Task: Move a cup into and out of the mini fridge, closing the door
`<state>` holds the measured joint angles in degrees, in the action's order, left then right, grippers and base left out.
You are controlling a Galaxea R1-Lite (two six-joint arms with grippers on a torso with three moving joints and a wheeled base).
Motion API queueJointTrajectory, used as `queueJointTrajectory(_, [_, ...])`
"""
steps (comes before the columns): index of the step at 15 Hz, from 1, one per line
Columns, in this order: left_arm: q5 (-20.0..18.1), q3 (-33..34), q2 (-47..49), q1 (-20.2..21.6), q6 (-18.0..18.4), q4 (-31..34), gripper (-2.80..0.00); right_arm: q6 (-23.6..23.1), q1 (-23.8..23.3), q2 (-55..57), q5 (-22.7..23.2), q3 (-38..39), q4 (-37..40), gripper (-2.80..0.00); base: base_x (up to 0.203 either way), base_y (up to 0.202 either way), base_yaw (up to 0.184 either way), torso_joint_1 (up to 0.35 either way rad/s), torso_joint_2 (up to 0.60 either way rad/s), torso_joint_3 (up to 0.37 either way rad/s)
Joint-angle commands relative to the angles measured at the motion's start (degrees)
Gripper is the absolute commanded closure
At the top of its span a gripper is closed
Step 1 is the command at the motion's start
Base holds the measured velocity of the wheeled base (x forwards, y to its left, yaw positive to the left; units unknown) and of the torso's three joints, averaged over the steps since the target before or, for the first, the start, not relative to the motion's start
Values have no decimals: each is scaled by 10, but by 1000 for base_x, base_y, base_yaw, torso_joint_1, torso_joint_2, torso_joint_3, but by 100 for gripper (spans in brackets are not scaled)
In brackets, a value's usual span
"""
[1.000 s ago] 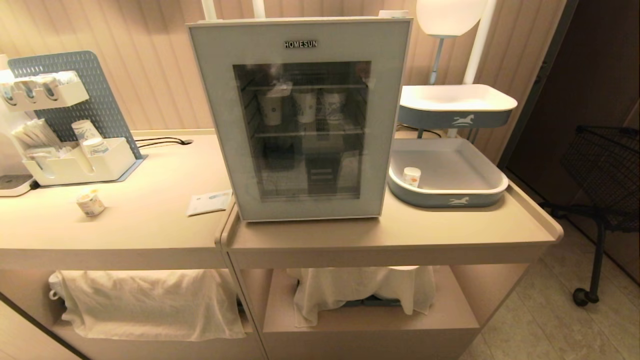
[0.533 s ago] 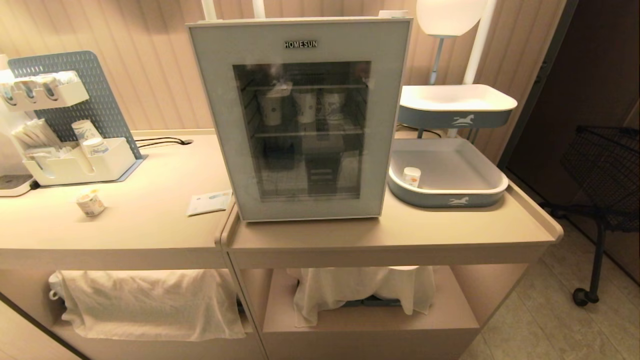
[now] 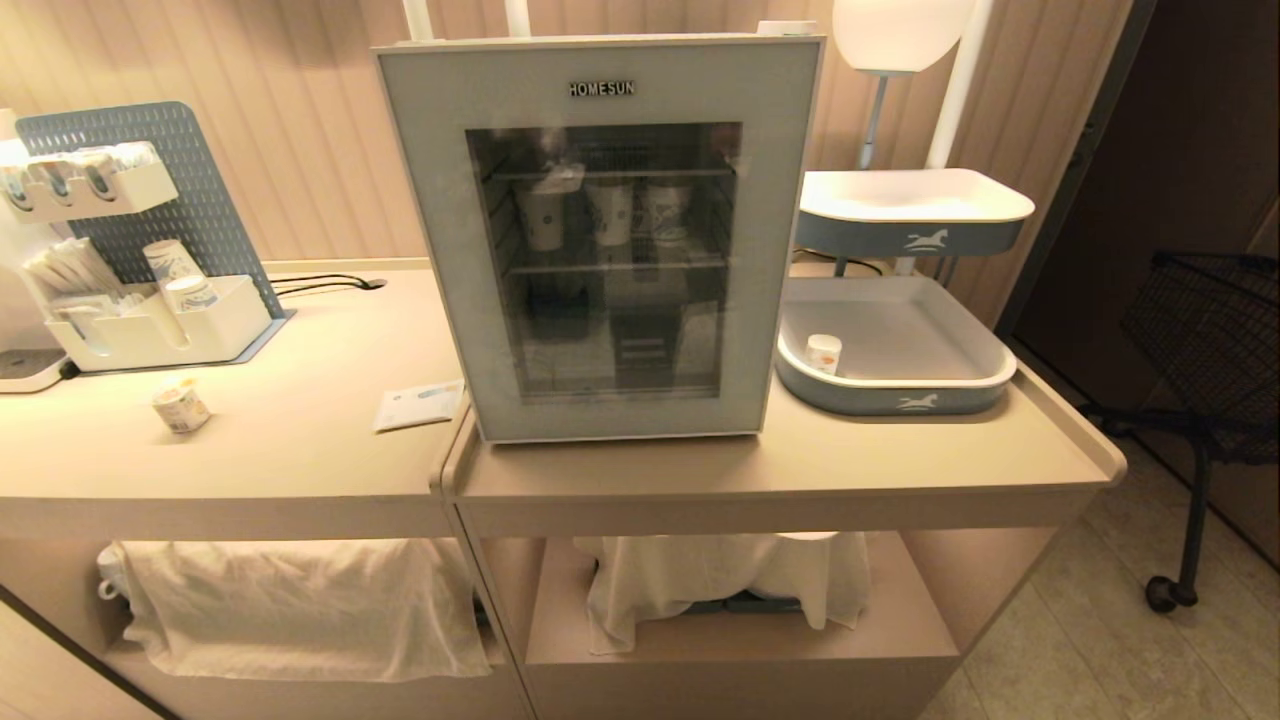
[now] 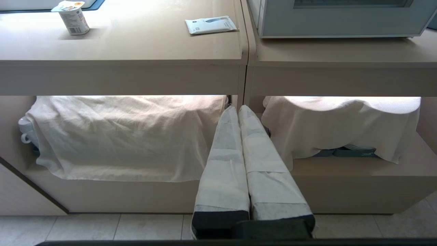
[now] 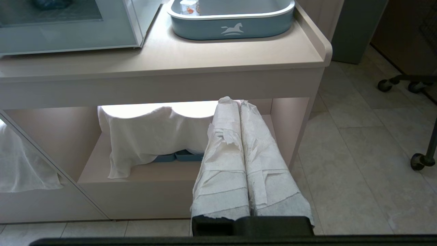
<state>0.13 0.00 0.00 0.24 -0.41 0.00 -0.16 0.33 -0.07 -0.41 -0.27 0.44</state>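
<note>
A boxy white mini fridge (image 3: 600,240) is set on a beige counter (image 3: 780,470), its grey-framed glass door (image 3: 610,260) shut and lettered "HOMESUN". The small white foil-lidded yogurt cup (image 3: 181,406) is stood on the counter well to its left. The cloth-wrapped left gripper (image 4: 238,111) and right gripper (image 5: 231,102) are held low before the shelves, fingers pressed together, empty.

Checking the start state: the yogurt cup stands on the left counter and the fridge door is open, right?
Not quite. The door is shut, flush on the mini fridge, as the head view shows. The cup does stand on the left counter.
</note>
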Motion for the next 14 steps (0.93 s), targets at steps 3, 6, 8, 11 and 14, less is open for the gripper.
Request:
queueJointTrajectory(3, [0,1,0,0,0,0,0,0,0,1,0,0,0,0,0,0,0,0,0,0])
queueJointTrajectory(6, [0,1,0,0,0,0,0,0,0,1,0,0,0,0,0,0,0,0,0,0])
queueJointTrajectory(8, [0,1,0,0,0,0,0,0,0,1,0,0,0,0,0,0,0,0,0,0])
queueJointTrajectory(11, [0,1,0,0,0,0,0,0,0,1,0,0,0,0,0,0,0,0,0,0])
queueJointTrajectory(14, [0,1,0,0,0,0,0,0,0,1,0,0,0,0,0,0,0,0,0,0])
